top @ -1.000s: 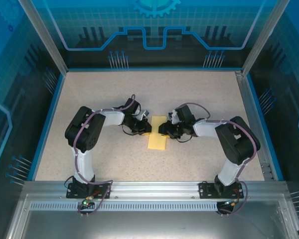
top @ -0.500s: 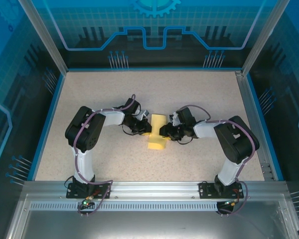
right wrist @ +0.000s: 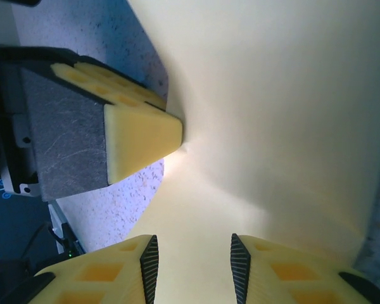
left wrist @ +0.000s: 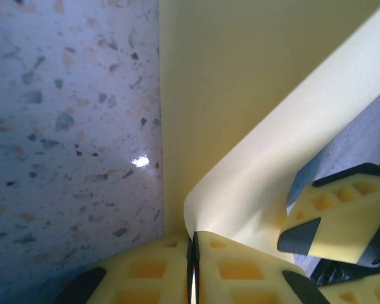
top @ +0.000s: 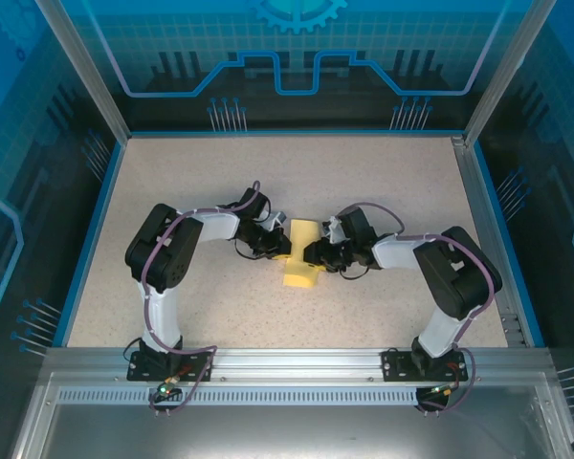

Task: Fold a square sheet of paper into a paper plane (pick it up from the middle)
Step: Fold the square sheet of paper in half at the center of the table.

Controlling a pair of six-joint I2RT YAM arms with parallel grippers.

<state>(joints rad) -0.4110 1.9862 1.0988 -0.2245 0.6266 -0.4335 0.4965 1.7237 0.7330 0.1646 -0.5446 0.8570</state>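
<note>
Right gripper (top: 312, 254) has crept inward toward the left gripper (top: 281, 249). The sheet (top: 301, 256) between them, flat a second ago, now bows up off the table (top: 383, 182). Left jaws are clamped tight on the sheet's edge, and a flap curls up from the pinch, probably to anchor that side while the fold forms. Right jaws stand partly apart, straddling the sheet without closing on it, placed, I judge, to push the flap over. The sheet lies directly between both sets of jaws, only partly folded.
</note>
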